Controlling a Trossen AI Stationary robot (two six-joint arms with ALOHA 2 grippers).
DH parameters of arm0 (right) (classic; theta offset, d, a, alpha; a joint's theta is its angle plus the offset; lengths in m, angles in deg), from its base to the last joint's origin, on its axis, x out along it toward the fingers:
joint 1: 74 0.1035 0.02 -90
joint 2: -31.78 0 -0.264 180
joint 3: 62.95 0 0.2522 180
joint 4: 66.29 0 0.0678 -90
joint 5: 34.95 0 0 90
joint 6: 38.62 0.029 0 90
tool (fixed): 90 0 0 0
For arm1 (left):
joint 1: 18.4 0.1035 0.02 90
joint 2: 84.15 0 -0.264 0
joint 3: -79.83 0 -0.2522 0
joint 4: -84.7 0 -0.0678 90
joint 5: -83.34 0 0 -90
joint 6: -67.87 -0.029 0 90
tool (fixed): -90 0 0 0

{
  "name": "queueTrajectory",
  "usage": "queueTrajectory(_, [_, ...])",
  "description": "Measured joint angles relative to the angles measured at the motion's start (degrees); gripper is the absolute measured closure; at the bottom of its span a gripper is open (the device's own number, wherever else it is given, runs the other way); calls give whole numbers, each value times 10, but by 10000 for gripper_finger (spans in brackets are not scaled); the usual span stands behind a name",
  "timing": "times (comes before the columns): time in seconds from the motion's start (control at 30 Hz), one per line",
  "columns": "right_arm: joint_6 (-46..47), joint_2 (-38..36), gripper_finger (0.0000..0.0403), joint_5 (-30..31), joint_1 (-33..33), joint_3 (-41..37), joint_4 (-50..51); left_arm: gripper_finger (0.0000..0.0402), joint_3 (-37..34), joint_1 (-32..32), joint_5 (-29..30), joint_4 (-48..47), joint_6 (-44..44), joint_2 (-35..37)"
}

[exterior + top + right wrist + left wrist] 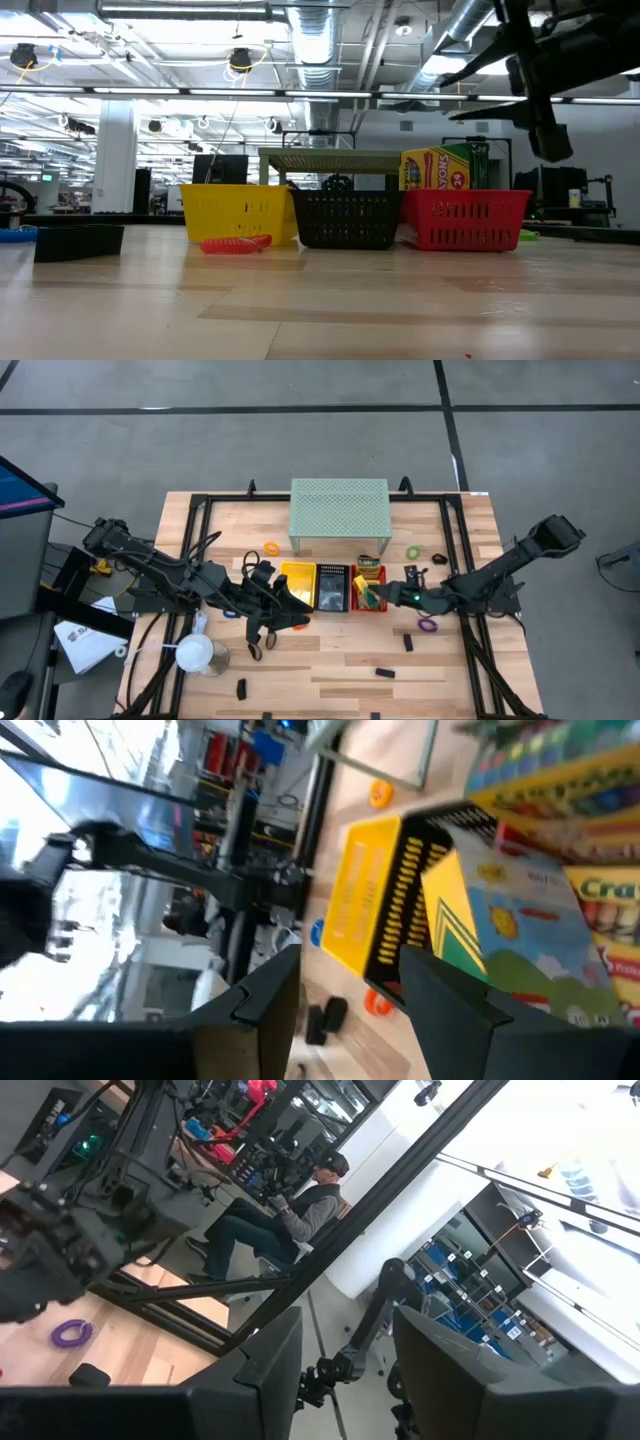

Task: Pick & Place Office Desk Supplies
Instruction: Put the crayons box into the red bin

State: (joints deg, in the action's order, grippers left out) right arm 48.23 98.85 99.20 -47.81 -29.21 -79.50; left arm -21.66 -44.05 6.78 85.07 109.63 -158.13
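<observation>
Near the lens in the right wrist view, the right gripper (345, 985) stood partly open and empty over the crayon box (505, 955) in the red basket (371, 605) at frame centre, apparently just releasing; next it should lift clear.

Beyond the left gripper (345, 1370), its fingers apart, a purple ring (71, 1332) lies on wood; a seated person (285, 1215) farther off.

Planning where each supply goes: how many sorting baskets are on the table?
3, side by side in front of the mesh shelf: yellow basket on the left arm's side, black basket in the middle, red basket beside the right gripper.
</observation>
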Motion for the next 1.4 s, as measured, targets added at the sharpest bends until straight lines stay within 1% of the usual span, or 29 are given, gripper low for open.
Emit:
queueTrajectory(0.07, [7, 20, 235, -13, -3, 8, -1, 247, 0, 0, 0, 0, -4, 0])
queueTrajectory(0.17, [20, 41, 235, -15, -3, 8, 2, 247, 0, 0, 0, 0, -4, 0])
queueTrajectory(0.37, [44, 45, 235, -22, 1, 9, 44, 247, 0, 0, 0, 0, -4, 0])
queueTrajectory(0.63, [49, 27, 235, -7, 4, 10, 90, 247, 0, 0, 0, 0, -4, 0])
queueTrajectory(0.8, [60, 7, 235, 2, 8, 10, 141, 247, 0, -7, -1, 0, -4, 0])
queueTrajectory(1.07, [62, -33, 235, -7, 8, 8, 227, 247, 0, -8, -2, 0, -4, 0])
queueTrajectory(1.17, [78, -48, 235, -13, 9, 8, 262, 247, 0, -11, -2, 0, -4, 0])
queueTrajectory(1.4, [79, -63, 235, -15, 12, 8, 271, 247, 0, -11, -3, 0, -4, 0])
